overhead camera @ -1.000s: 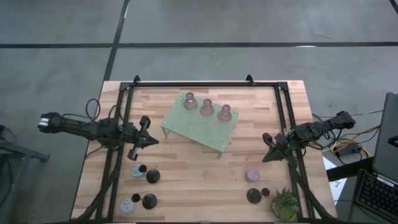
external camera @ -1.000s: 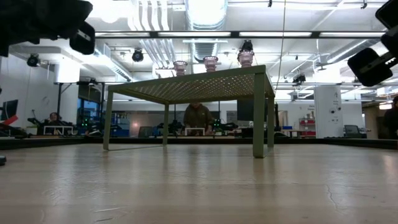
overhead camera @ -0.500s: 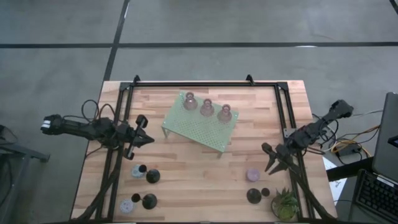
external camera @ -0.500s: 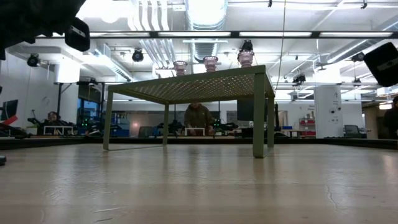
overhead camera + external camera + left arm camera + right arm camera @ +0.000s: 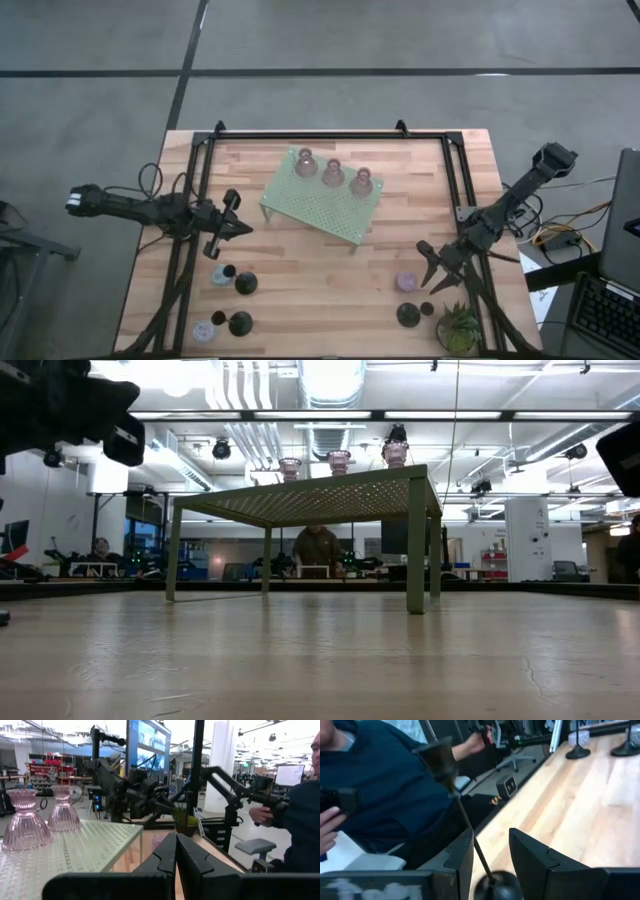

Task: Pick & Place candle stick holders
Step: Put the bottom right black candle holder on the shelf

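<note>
Two matte black jointed arms, left arm (image 5: 150, 208) with white end cap and looping black cables, right arm (image 5: 505, 212) same build; blocky black fingers (image 5: 535, 862), notched inner edges

Three holders (image 5: 332, 172) stand on the stand (image 5: 322, 198) mid-tabletop (image 5: 300, 280); four holders (image 5: 228, 298) before my left arm, two (image 5: 410, 298) beside the plant (image 5: 458, 327).

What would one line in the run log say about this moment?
left tool: shut, idle beside green stand | right tool: open, nearing black candle holder | glass holders: on stand
</note>
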